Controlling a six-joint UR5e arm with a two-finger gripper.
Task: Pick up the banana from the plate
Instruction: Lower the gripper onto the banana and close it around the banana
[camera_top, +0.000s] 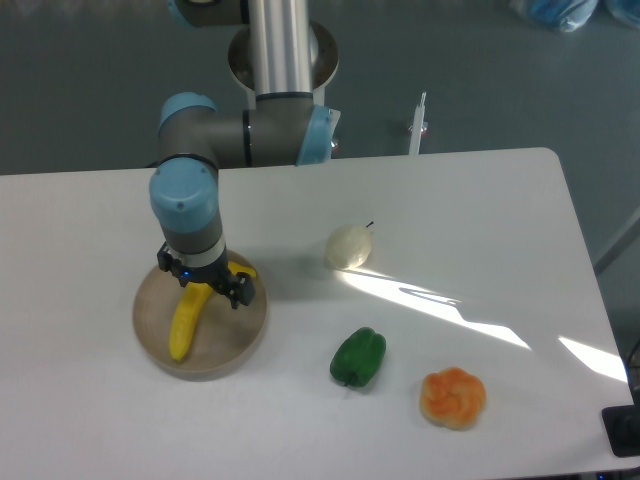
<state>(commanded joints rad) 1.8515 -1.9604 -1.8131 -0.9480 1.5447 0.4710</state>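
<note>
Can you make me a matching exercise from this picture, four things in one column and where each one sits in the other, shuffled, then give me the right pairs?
Things:
1. banana
2. green pepper
3. pale round fruit
4. orange pastry

Places:
A. nearest the table's front right corner
B. on the plate, under the gripper
C. on the bare table top, between the plate and the orange pastry
D. behind the green pepper, beside the strip of sunlight

Pairs: 1-B, 2-C, 3-D, 4-A
</note>
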